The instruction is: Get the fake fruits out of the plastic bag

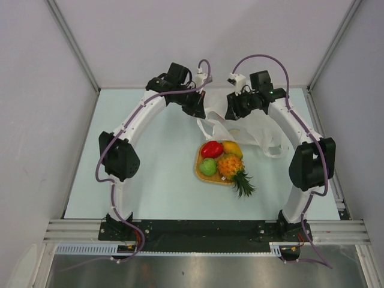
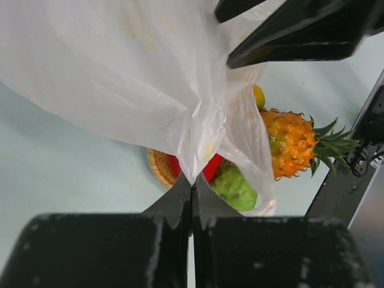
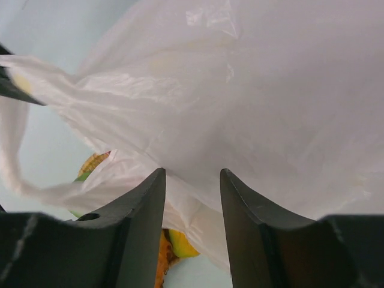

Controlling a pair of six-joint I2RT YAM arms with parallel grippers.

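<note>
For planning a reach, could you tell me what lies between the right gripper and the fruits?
The plastic bag: in the right wrist view its film hangs before the right gripper, covering most of the fruits.

No text, label, brand, number or sign could be read in any view, plastic bag showed no legible print, arm casings and frame rail were too small to read.

The red fruit and woven tray are largely hidden by the plastic bag, which is cut off by the top edge.
</note>
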